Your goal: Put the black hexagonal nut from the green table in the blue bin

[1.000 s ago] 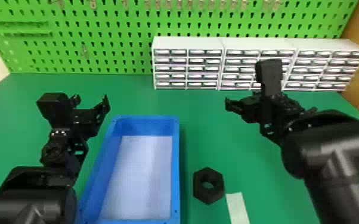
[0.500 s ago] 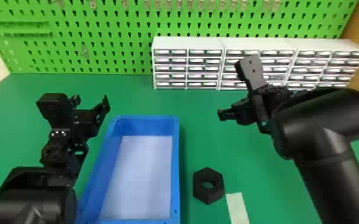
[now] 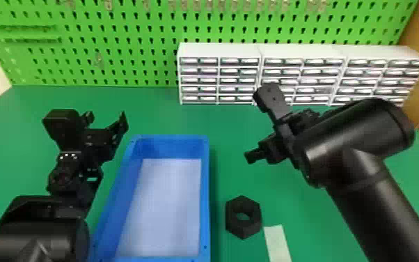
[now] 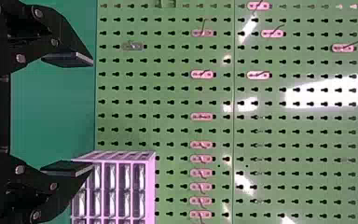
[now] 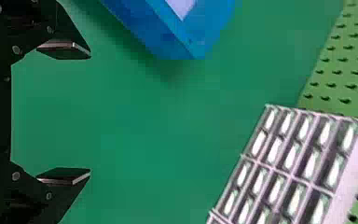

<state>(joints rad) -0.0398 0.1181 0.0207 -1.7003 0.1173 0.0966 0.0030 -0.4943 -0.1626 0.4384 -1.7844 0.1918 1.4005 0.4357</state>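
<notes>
green table [image 3: 224,129]: holds bin and nut
blue bin [image 3: 205,195]: upright
right gripper [image 3: 253,156]: wide open, empty
left gripper [image 3: 106,119]: wide open, empty
black hexagonal nut [image 3: 243,230]: flat on the table, just right of the bin

In the head view, the nut [image 3: 243,228] is black and 6-sided, with 1 round hole. It lies flat on the green table [image 3: 226,167], low in the frame, just right of centre. Near it, at lower centre-left, the bin [image 3: 205,174] sits upright: blue, oblong, open-topped, with a whitish floor.
</notes>
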